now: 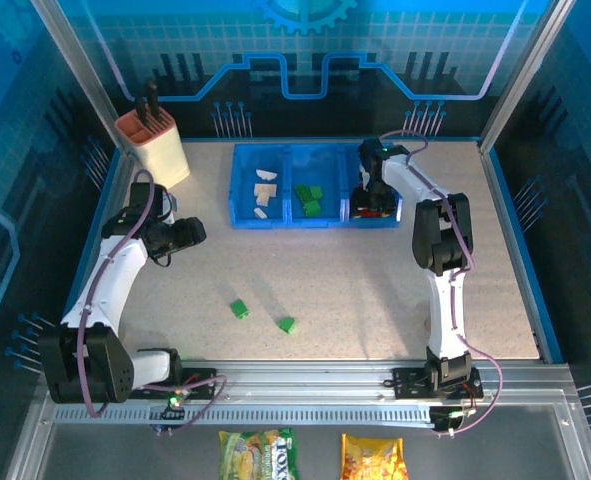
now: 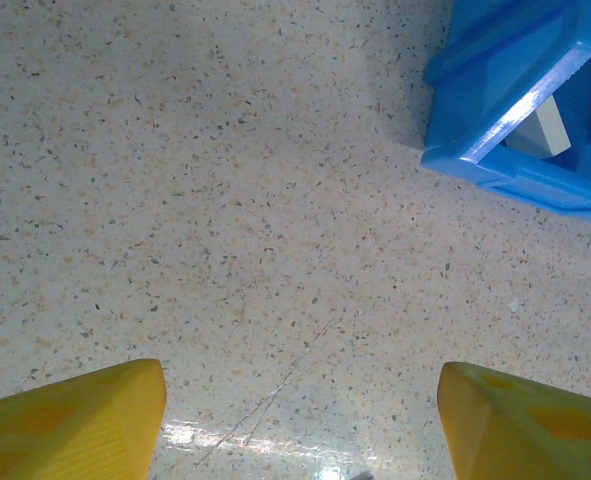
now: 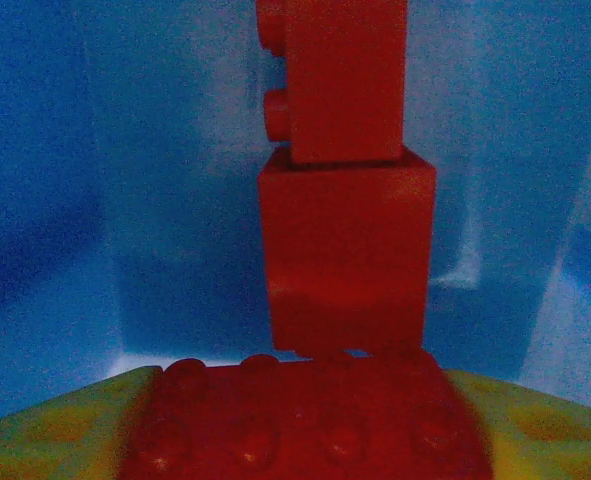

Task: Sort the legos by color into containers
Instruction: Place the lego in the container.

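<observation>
In the top view we are seeing the blue tray point(image 1: 275, 223) sitting at the upper centre of the frame, its three bins side by side. The left bin is holding cream bricks point(image 1: 265, 188), the middle bin green bricks point(image 1: 310, 198), and the right bin red bricks point(image 1: 383, 210). On the speckled table point(image 1: 375, 290), a left green brick point(image 1: 239, 309) and a right green brick point(image 1: 287, 324) are lying near each other at lower centre, well apart from the tray.

The right gripper point(image 1: 372, 195) is reaching down into the right bin. In its wrist view we are seeing its yellow fingers point(image 3: 545, 425) clamping a held red brick point(image 3: 305, 425), studs up, with two stacked red bricks point(image 3: 345, 250) standing just beyond it against the blue bin wall point(image 3: 105, 200).

The left gripper point(image 1: 190, 232) is hovering at left centre, beside the tray. Its wrist view is showing the fingers point(image 2: 75, 425) spread wide over bare table, nothing between them, and the tray's corner at upper right.

A knife block point(image 1: 157, 148) is standing at upper left.
</observation>
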Motion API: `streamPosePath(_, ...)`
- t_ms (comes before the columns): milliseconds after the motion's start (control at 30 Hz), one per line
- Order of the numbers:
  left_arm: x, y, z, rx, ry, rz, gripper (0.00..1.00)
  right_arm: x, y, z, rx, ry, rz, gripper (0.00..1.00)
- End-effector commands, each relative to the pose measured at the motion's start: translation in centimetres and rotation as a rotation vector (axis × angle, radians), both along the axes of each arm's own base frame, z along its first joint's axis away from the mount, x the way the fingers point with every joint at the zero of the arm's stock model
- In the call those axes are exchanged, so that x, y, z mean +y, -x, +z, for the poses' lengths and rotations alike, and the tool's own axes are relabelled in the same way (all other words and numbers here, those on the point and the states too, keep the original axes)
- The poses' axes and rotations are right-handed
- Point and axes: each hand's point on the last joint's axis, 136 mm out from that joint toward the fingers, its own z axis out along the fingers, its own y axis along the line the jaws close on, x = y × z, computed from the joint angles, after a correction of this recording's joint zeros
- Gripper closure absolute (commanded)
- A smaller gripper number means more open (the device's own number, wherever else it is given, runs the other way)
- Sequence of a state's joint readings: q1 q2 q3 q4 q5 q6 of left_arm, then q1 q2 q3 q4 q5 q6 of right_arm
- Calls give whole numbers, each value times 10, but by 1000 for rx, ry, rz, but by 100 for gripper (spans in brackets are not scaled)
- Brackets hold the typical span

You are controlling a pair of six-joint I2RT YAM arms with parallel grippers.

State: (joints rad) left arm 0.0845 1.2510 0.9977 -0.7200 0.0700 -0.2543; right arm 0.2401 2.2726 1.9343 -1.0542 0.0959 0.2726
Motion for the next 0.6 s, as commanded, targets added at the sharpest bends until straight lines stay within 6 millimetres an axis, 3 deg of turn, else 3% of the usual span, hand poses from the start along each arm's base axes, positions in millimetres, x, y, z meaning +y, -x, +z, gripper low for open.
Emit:
streamPosePath(0,-1,3,-6,24,12,-19,27,-8,11,-6,62,16,-14,36)
streamPosePath(567,-1,4,-6,26,17,-19,26,-12,12,48,-20,14,-1,27)
